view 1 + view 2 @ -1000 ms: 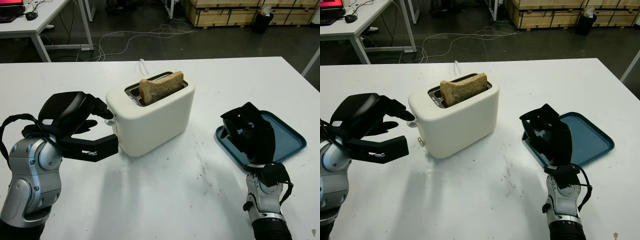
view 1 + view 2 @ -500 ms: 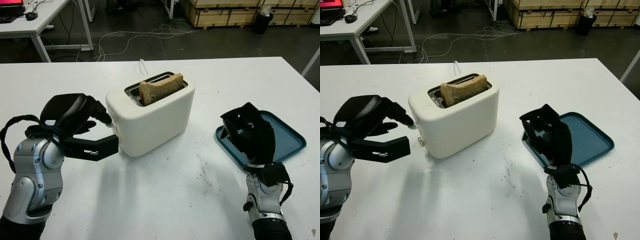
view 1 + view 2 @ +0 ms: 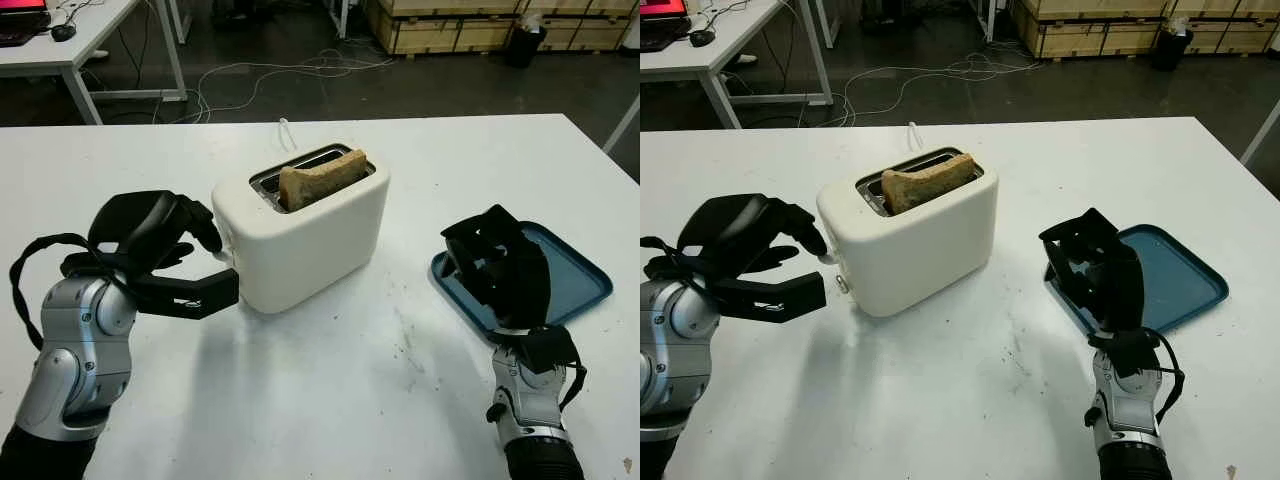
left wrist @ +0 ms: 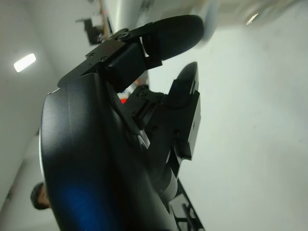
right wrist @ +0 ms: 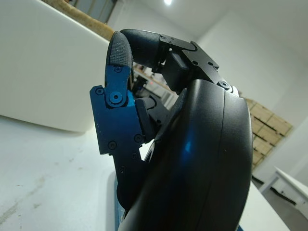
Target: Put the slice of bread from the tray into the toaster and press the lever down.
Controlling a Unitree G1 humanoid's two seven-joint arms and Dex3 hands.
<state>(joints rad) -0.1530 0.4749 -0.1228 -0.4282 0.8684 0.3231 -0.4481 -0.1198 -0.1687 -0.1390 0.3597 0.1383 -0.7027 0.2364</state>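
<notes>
We see a white desk [image 3: 330,400] with a white toaster [image 3: 305,230] just left of the frame's centre. A slice of bread [image 3: 322,178] stands in the toaster's slot, its upper part rising above the top. At the left of the frame our left robot hand [image 3: 160,240] sits against the toaster's left end, where the lever would be; its black fingers [image 3: 205,232] curl toward that end and grasp nothing, and we cannot tell whether they touch the lever. At the right of the frame a blue tray [image 3: 570,275] lies flat on the desk. Our right robot hand [image 3: 500,268] stands raised over the tray's near left corner, fingers curled in on themselves, holding nothing. Beyond the desk, cables [image 3: 290,70] trail across a dark floor
</notes>
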